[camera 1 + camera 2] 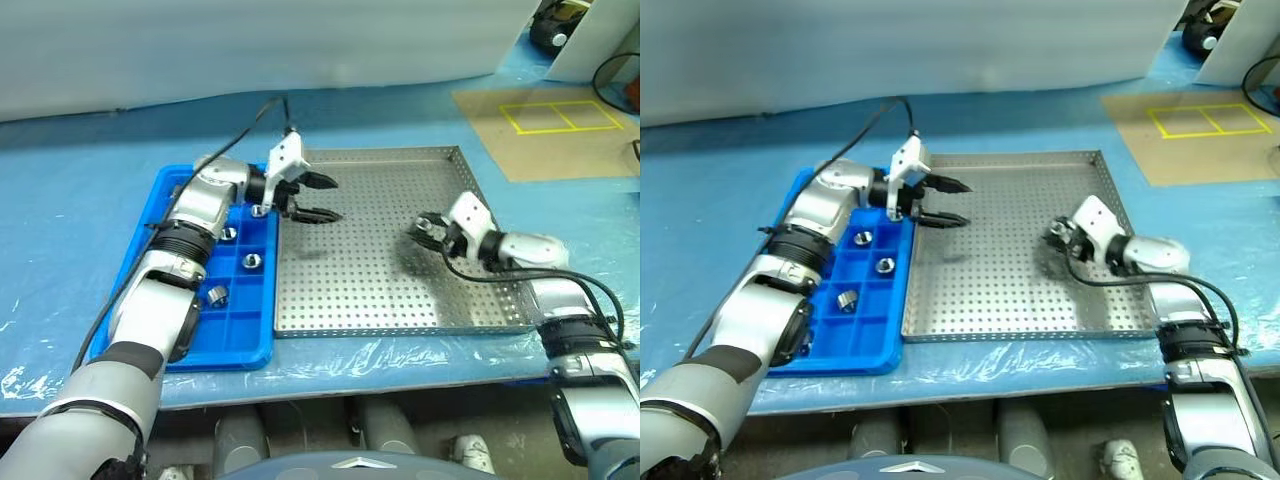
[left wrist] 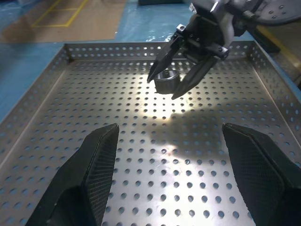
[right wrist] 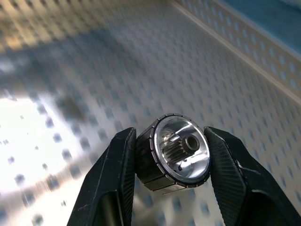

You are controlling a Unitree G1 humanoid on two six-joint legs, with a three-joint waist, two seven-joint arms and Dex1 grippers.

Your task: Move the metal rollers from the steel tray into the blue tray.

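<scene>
Blue-sheeted bench | right gripper clamps metal roller over steel tray | left gripper agape | next: carry toward 9 o'clock, blue tray.

**Even overhead light, glare on perforated steel, blur at the right wrist**

The head views are evenly and brightly lit from above. Soft shadows are cast on the steel tray beneath both arms, the darker one near its right rim. In the left wrist view a bright patch of glare is reflected from the tray floor, with a dark shadow just beside it. In the right wrist view the metal roller is rendered sharply, while the tray floor behind it is blurred and one area is washed out white.
</scene>
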